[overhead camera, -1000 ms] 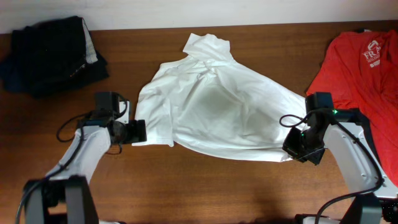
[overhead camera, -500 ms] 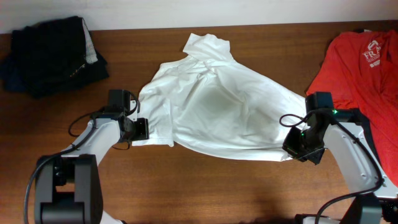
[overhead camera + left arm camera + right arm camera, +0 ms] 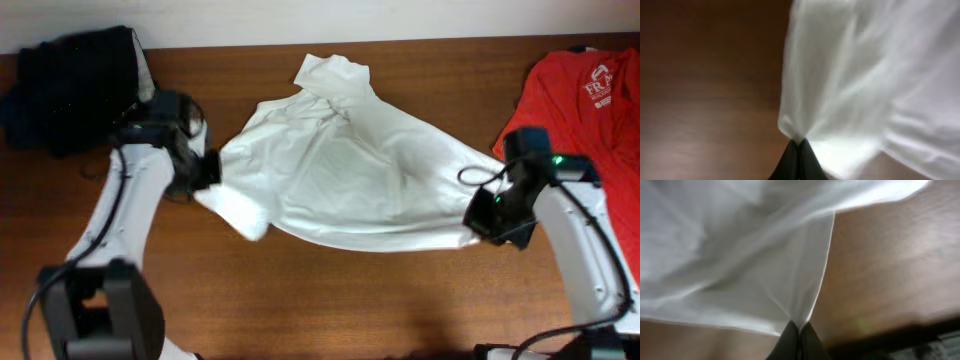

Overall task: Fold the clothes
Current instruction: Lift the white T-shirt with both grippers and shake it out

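White print on the red T-shirt (image 3: 578,100) seems to begin "FR"; the rest is unreadable.

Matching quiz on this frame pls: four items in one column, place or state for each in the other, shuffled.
1. white shirt
2. red T-shirt
3. dark garments
4. left gripper

A. back-left corner of the table
B. shut, pinching white fabric
C. right end of the table
D. middle of the table, spread wide

Pairs: 1-D, 2-C, 3-A, 4-B
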Controlling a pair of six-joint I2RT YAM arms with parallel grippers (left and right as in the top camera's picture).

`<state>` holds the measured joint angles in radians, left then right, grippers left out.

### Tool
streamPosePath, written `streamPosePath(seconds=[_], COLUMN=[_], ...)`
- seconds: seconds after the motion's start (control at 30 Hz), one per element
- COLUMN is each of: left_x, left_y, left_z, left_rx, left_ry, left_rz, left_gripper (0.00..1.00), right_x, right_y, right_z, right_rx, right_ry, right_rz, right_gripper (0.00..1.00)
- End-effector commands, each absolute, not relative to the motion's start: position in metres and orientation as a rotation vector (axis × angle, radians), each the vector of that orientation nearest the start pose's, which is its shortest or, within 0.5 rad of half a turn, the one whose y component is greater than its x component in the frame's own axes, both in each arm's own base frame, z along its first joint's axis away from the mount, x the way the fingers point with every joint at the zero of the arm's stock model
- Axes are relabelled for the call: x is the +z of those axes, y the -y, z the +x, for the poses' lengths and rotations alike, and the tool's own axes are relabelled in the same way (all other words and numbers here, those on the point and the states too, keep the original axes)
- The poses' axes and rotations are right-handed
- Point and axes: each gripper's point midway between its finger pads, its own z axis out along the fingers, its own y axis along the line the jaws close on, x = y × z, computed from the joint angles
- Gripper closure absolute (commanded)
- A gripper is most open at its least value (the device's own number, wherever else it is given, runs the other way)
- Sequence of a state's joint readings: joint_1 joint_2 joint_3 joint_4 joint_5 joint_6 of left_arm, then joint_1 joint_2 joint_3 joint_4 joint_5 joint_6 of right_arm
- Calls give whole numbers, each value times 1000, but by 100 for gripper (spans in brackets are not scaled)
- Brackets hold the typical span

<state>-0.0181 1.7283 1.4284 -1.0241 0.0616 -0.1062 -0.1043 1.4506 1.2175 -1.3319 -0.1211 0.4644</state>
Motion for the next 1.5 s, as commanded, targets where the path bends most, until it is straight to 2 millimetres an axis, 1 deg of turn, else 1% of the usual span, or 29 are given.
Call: streamPosePath(seconds=[0.0, 0.03, 0.07, 0.1, 0.13, 0.17, 0.27, 0.37, 0.4, 0.47, 0.57, 0.6, 0.67, 0.73, 0.8, 0.83, 0.87, 0.9, 0.93, 0.97, 1.0, 1.07, 1.1, 1.17, 1.23, 1.33, 1.4, 1.43, 1.47], left_x=[246, 271, 312, 340, 374, 397, 437, 458, 461, 462, 447, 439, 421, 404, 391, 397, 408, 434, 471, 523, 550, 596, 605, 591, 549, 427, 341, 313, 305], left_y=[15, 15, 15, 15, 13, 8, -2, -6, -6, -6, -7, -7, -6, -7, -7, -7, -8, -10, -16, -23, -27, -37, -41, -43, -44, -47, -52, -56, -60], left_z=[378, 374, 363, 353, 337, 322, 284, 261, 261, 271, 313, 331, 390, 438, 473, 485, 489, 491, 485, 468, 456, 430, 423, 428, 447, 493, 515, 519, 520], left_rx=[-121, -124, -128, -131, -130, -113, -81, -68, -69, -69, -54, -52, -51, -52, -50, -51, -51, -51, -48, -49, -49, -46, -41, -44, -46, -58, -53, -49, -43], left_ry=[-2586, -2523, -2413, -2333, -2234, -2161, -2021, -1933, -1921, -1915, -1960, -1978, -1986, -1972, -1965, -1937, -1909, -1851, -1768, -1656, -1599, -1499, -1482, -1532, -1667, -2029, -2260, -2332, -2355], left_rz=[-115, -111, -102, -96, -94, -134, -181, -191, -190, -189, -200, -200, -200, -203, -204, -204, -203, -195, -197, -190, -187, -181, -183, -185, -200, -240, -277, -296, -308], left_gripper=[99, 99, 99, 99, 99, 99, 99, 99, 99, 99, 99, 99, 99, 99, 99, 99, 99, 99, 99, 99, 99, 99, 99, 99, 99, 99, 99, 99, 100], right_x=[192, 207, 234, 252, 278, 297, 344, 376, 381, 390, 390, 388, 382, 370, 371, 377, 394, 415, 446, 491, 516, 556, 560, 542, 504, 421, 369, 355, 348], right_y=[18, 18, 18, 18, 18, 18, 13, 4, 3, 4, 6, 5, 3, 1, -11, -11, -6, -1, 12, 29, 41, 67, 74, 80, 76, 59, 53, 55, 58], right_z=[263, 266, 269, 269, 268, 266, 261, 258, 259, 270, 300, 314, 359, 399, 442, 451, 457, 456, 451, 435, 421, 391, 384, 382, 392, 421, 430, 431, 430], right_rx=[137, 142, 148, 150, 158, 160, 193, 265, 272, 276, 295, 311, 371, 441, 563, 596, 626, 641, 644, 631, 611, 550, 530, 518, 532, 545, 497, 464, 437], right_ry=[-2902, -2882, -2842, -2814, -2766, -2733, -2623, -2514, -2497, -2444, -2405, -2401, -2367, -2342, -2272, -2240, -2184, -2129, -2042, -1928, -1863, -1750, -1738, -1801, -1928, -2200, -2361, -2402, -2421], right_rz=[811, 777, 732, 717, 694, 653, 536, 486, 480, 473, 471, 463, 443, 483, 405, 405, 415, 411, 409, 383, 385, 387, 403, 436, 452, 468, 499, 522, 539], right_gripper=[96, 96, 96, 96, 96, 96, 96, 96, 96, 96, 96, 96, 96, 96, 96, 96, 96, 96, 96, 96, 96, 96, 96, 96, 96, 96, 96, 96, 96])
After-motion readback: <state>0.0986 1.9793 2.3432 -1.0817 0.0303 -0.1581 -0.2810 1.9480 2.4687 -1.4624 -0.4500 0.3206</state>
